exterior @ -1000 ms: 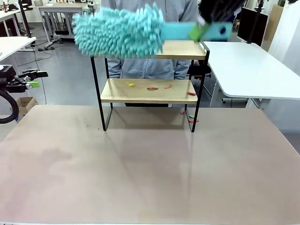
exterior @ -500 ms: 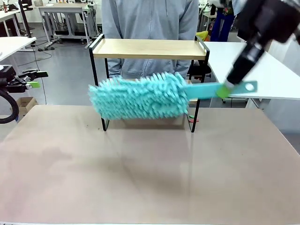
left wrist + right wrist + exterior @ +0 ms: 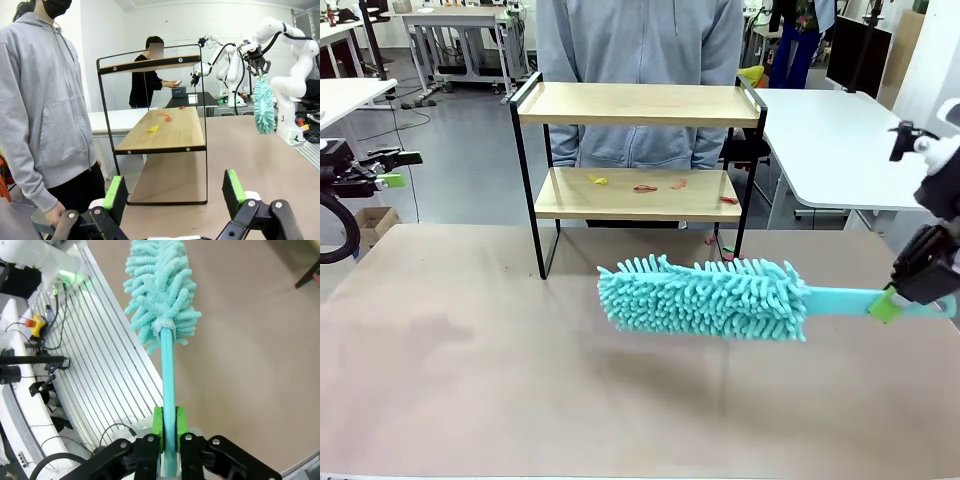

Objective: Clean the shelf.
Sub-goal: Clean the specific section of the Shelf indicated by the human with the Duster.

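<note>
Holds the duster (image 3: 705, 297) lower and farther right than half a second ago: down from in front of the lower board (image 3: 570, 205) but still well above the surface (image 3: 500, 380), head level, in front of the shelf (image 3: 700, 108) and clear of its frame.

Parks the left gripper (image 3: 174, 190) far out to the left, beyond the surface's edge, jaws spread wide with nothing between the green pads. Finds the shelf upright at the far middle of the surface, directly in front of the person (image 3: 640, 40). Clamps the right gripper (image 3: 169, 421) on the duster's flat handle near its end, jaws pressed against both faces.

Risks, as a judgement only:
- With so long a tool held near its tip, could let the handle twist or slide in the pads once the head drags on wood.
- Could snag the thin black frame or a raised side rail on the way back in, shoving or tipping the light shelf toward the person.
- Could flick litter off the back or side instead of gathering it.

Shows a bare top board (image 3: 610, 100). Carries on the lower board a yellow scrap (image 3: 597, 180) toward the left, red scraps (image 3: 645, 188) mid-board and toward the right end. Leaves a few loose bits (image 3: 710, 240) on the surface by the right legs.
</note>
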Robot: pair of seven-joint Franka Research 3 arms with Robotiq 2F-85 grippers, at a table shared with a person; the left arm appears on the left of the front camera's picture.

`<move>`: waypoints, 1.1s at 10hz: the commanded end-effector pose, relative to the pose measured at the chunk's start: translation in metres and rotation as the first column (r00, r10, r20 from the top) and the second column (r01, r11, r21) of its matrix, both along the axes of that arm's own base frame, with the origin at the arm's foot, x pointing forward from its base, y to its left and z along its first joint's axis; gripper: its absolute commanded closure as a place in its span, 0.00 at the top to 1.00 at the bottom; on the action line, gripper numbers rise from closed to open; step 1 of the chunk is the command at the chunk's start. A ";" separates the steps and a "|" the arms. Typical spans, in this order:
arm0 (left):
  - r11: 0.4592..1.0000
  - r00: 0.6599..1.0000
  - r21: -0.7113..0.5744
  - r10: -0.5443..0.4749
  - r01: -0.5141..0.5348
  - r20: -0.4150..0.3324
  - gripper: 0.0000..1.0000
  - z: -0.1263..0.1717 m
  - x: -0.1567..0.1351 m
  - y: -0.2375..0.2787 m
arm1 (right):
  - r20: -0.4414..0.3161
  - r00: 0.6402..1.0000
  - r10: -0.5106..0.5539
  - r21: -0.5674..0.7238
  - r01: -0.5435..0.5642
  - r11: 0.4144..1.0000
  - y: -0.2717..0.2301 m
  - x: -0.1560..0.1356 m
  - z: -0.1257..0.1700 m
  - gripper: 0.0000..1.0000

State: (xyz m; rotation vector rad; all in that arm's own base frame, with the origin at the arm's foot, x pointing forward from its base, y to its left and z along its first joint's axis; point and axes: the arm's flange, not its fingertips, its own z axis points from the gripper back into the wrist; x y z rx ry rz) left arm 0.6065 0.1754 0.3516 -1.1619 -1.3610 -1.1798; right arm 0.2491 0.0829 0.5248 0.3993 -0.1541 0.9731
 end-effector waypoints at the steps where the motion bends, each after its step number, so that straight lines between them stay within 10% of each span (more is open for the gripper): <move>1: 1.000 1.000 -0.001 0.001 -0.001 0.006 1.00 0.004 -0.002 0.000 | 0.041 0.999 -0.009 -0.004 0.009 1.000 -0.006 0.004 -0.002 0.13; 11: 1.000 1.000 -0.001 0.001 -0.001 0.006 1.00 0.004 -0.002 0.000 | 0.000 1.000 0.000 0.000 0.000 1.000 0.000 0.000 0.000 0.13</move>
